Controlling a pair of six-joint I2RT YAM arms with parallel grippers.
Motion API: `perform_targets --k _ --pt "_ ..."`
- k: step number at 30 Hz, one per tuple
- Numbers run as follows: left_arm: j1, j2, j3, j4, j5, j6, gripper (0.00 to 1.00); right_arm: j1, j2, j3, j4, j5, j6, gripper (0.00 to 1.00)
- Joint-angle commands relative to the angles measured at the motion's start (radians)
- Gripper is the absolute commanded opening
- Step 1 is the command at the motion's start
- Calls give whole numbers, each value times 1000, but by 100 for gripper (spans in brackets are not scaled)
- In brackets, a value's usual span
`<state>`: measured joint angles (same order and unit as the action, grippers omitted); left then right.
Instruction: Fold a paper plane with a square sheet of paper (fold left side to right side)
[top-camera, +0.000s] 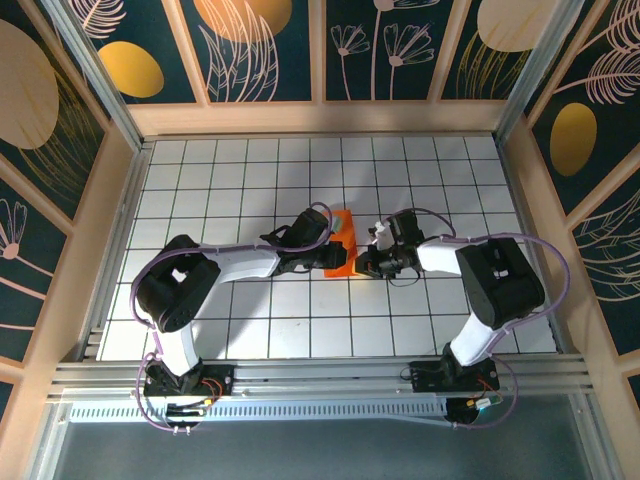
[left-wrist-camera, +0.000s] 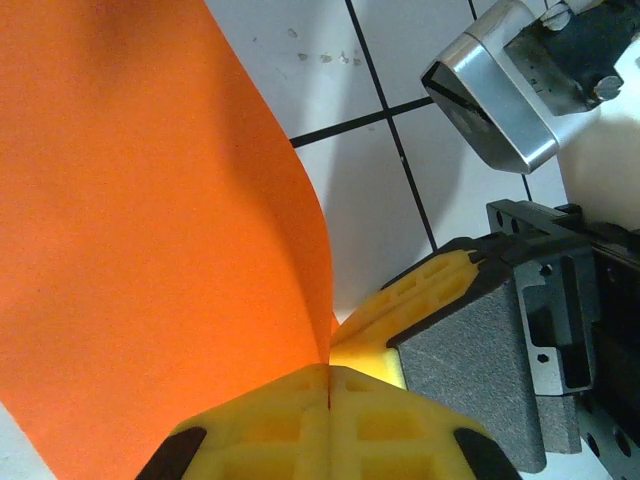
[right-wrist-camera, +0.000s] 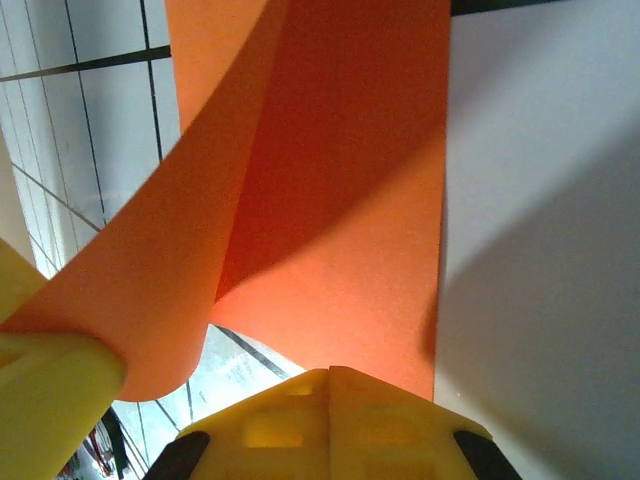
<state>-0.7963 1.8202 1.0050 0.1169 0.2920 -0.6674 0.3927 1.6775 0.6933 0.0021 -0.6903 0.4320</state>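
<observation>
Looking at the paper mid-table on the grid, one flap curled up and over, lower layer flat on the tiles. Got the left gripper pinched shut on the lifted edge, and the right gripper closed tight too, apparently nipping the flat layer's near edge. Guessing featherweight, floppy stuff: bends at a nudge, creases for good, probably tears if yanked. Likely slick on the tiles as well, so slides unless pinned. Best to grab only at edges or corners, pinch lightly, and anchor one side while carrying the other across.
</observation>
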Motion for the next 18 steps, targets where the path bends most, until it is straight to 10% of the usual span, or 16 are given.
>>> perform_targets --k 1,18 --pt "13 -4 -17 8 20 -1 0 5 26 11 -28 37 -8 0" --pt "87 9 -5 -70 38 115 0 5 58 22 -81 74 -49 0"
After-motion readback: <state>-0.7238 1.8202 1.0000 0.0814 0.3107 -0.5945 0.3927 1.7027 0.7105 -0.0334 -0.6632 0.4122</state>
